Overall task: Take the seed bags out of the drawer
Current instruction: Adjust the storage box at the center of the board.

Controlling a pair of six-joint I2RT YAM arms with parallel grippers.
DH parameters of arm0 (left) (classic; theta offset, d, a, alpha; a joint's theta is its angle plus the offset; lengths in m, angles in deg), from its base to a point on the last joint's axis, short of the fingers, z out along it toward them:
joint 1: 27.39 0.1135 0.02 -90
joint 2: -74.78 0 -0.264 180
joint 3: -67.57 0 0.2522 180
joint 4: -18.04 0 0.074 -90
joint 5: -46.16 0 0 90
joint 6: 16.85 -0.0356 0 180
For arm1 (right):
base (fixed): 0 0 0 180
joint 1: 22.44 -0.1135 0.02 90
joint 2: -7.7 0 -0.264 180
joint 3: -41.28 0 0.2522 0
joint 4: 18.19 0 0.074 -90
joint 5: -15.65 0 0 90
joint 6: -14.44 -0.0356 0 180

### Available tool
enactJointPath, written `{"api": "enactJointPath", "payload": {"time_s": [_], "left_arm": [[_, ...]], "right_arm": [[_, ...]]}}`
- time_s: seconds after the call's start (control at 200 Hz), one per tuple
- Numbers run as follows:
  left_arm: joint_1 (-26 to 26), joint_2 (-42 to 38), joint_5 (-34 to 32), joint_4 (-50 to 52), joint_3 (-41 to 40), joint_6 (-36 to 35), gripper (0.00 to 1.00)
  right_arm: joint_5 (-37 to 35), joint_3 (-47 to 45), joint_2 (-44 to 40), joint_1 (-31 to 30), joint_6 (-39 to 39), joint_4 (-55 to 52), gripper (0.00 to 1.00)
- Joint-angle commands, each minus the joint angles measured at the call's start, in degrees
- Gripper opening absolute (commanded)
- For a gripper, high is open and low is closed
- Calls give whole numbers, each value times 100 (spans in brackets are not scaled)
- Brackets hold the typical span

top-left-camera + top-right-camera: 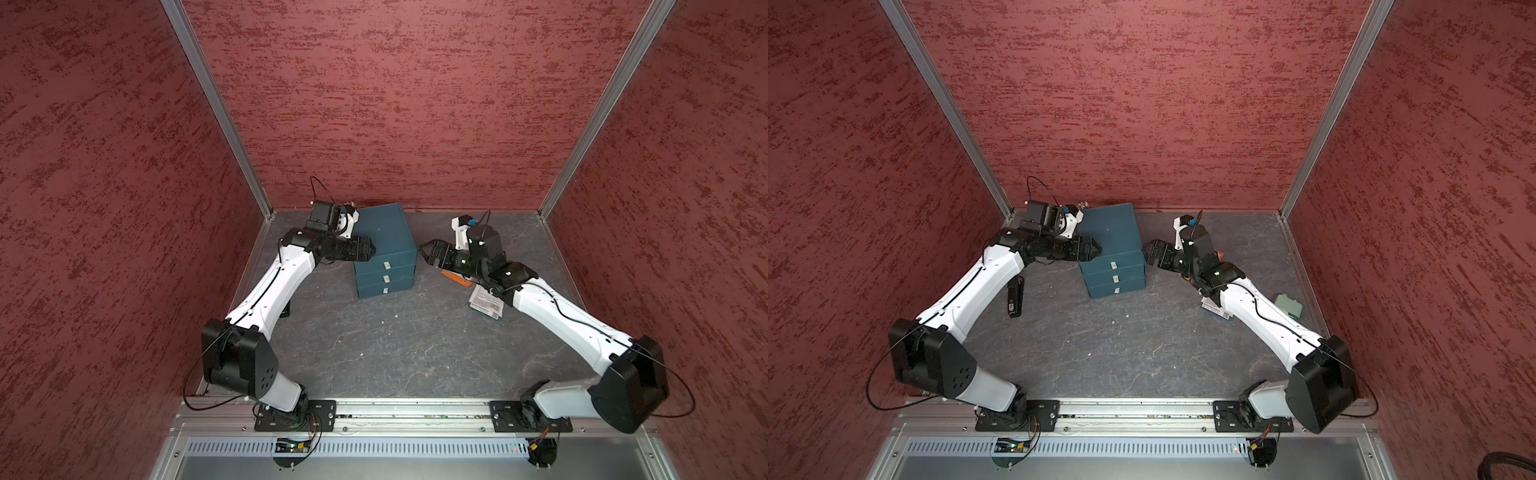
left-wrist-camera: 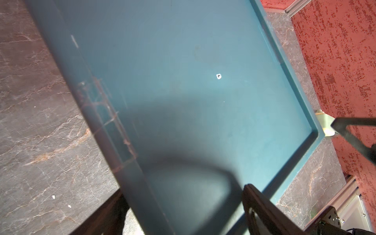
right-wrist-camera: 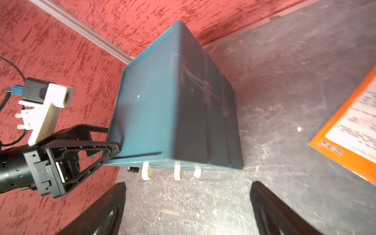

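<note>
- Left gripper (image 3: 113,136): jaws apart, set at the upper front corner of the teal drawer cabinet (image 1: 384,232).
- Right gripper (image 3: 189,184): jaws apart and empty, just beside the cabinet's opposite flank.
- Pull tabs (image 3: 177,173): three drawers, all apparently shut.
- Orange seed bag (image 3: 350,130) and white seed bag (image 1: 486,305): flat on the table (image 1: 374,353) beneath the right forearm. A pale green item is in view to the right of that arm.
- Handling, as judged: light, thin, limp and slick, so pinch a free edge or corner.
- Orientation: printed faces up, with an orange corner toward the cabinet. The arm hides the long axes.
</note>
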Motion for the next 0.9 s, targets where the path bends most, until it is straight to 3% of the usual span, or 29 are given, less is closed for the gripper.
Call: {"api": "enactJointPath", "payload": {"time_s": [0.0,0.23,0.436,0.606,0.897], "left_arm": [[-144,70,292,-149,-61,-22,88],[-377,46,244,-96,-87,5,87],[-437,30,194,-22,-96,4,87],[-460,38,137,-28,-153,4,86],[-472,91,88,-24,-124,-20,87]], "right_arm": [[-302,-435,-170,-356,-391,-28,99],[-732,-1337,-219,-1337,-1157,1009,99],[-1174,-1903,98,-1707,-1678,1935,98],[-1419,-2347,582,-1723,-2169,3224,84],[-1684,-2457,2173,-1747,-2807,5447,62]]}}
